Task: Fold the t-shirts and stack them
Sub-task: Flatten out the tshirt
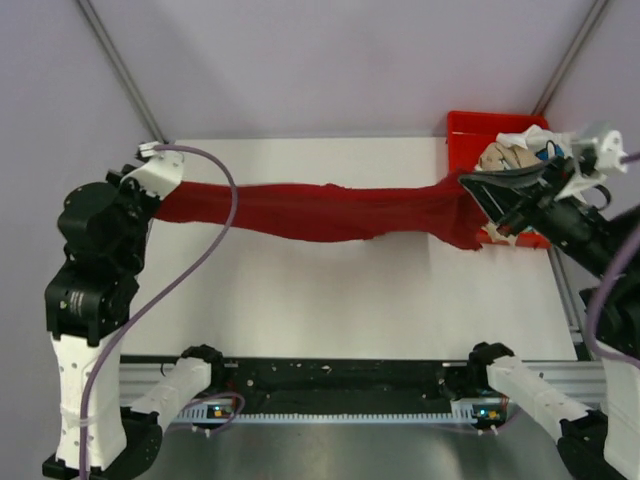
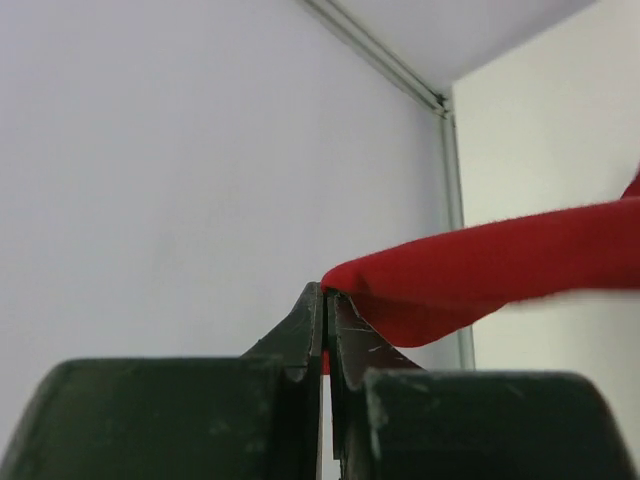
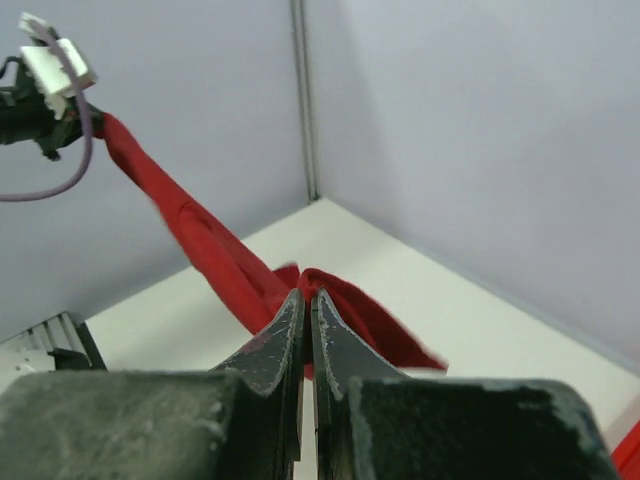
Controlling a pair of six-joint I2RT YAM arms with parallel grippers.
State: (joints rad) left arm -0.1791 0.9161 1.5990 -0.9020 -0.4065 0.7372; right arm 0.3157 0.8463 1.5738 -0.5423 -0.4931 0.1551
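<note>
A red t-shirt [image 1: 320, 212] hangs stretched in a long band above the white table [image 1: 330, 300], held at both ends. My left gripper [image 1: 158, 196] is shut on its left end; the left wrist view shows the cloth [image 2: 500, 270] pinched at my left gripper's tips [image 2: 327, 295]. My right gripper [image 1: 470, 185] is shut on its right end; the right wrist view shows the shirt [image 3: 215, 250] running from my right gripper's tips [image 3: 306, 297] away to the left arm.
A red bin [image 1: 480, 140] stands at the table's back right corner with light-coloured clothes [image 1: 515, 150] in it, close behind my right gripper. Grey walls and frame posts enclose the table.
</note>
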